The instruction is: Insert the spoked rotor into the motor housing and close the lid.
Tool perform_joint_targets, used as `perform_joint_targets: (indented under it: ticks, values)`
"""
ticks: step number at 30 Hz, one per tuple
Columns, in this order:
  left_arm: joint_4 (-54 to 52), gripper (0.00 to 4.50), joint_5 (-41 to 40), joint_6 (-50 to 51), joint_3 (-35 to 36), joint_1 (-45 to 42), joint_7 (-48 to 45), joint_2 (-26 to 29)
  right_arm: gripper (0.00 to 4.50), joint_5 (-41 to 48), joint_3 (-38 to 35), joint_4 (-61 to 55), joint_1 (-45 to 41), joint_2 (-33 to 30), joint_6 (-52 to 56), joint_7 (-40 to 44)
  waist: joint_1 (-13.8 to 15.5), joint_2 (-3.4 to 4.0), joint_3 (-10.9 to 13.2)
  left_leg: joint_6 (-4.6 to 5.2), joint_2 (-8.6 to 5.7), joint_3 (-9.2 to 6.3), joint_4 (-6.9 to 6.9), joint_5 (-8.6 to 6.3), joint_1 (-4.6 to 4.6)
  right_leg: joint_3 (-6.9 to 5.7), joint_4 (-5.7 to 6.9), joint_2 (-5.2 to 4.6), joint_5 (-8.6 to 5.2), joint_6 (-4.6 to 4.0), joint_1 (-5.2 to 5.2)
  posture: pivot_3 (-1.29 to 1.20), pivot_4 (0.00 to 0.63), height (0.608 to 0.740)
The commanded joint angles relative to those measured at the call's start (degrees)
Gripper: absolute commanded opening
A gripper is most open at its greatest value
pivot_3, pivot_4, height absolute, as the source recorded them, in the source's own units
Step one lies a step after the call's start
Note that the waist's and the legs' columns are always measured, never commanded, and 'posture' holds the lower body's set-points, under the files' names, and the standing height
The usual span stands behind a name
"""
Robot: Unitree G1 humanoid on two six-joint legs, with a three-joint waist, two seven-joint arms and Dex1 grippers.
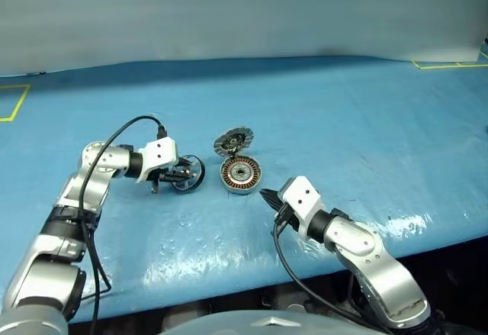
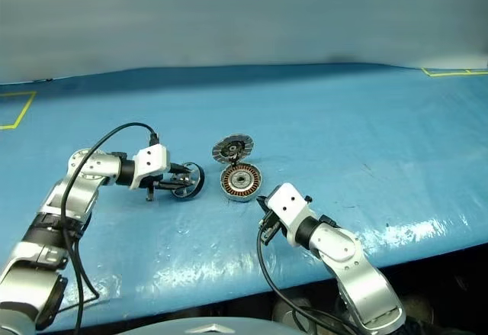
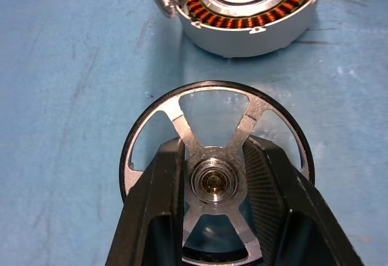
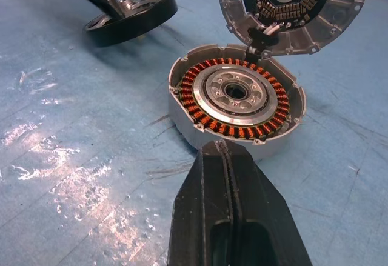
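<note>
Spoked rotor (image 3: 215, 175) is not yet in the motor housing (image 4: 235, 99); it sits between the fingers of the left hand (image 1: 180, 173), clamped at its hub, just beside the housing. It is a dark ring with broad silver spokes and open gaps. The lid (image 4: 291, 8) stands open behind the housing. Inserting and closing remain. The right hand (image 4: 227, 175), fingers together, waits near the housing over the blue bench (image 1: 343, 106).

No readable text, label, brand or number anywhere — not on the motor housing (image 4: 236, 99), nor on its raised lid (image 4: 291, 8) — only bare metal and windings.
</note>
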Motion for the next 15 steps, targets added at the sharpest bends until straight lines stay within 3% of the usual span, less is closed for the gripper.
perform_joint_targets:
  ticks: [1, 7, 15]
  values:
    - [-10.7, 1.15, -7.7, 7.6, 2.6, 3.5, 1.1, -1.3, 0.00, 0.7, -0.3, -0.4, -0.8, 0.3, -0.9, 0.5, 0.2, -0.01, 0.0, 0.06, -0.02, -0.01, 0.00, -0.03, -0.01, -0.01, 0.00, -0.02, 0.00, 0.00, 0.00, 0.00, 0.150, 0.740]
    - [-18.3, 1.15, -11.6, 9.9, 1.9, 6.5, 7.8, -7.8, 0.00, 0.9, -0.5, 0.0, -1.8, 0.0, -0.7, 1.4, 0.6, -0.01, 0.0, 0.09, -0.10, -0.04, 0.00, -0.04, -0.02, -0.01, -0.01, -0.06, 0.00, -0.01, 0.00, 0.00, 0.150, 0.740]
    - [-13.9, 1.15, -10.1, 7.5, -0.7, 2.8, 14.2, -15.1, 0.00, 1.3, -1.8, -0.4, -2.0, -0.6, -0.2, 1.5, 0.6, -0.01, 0.0, 0.06, -0.25, -0.07, 0.00, -0.03, -0.02, -0.02, -0.02, 0.07, 0.00, -0.01, 0.00, 0.00, 0.150, 0.740]
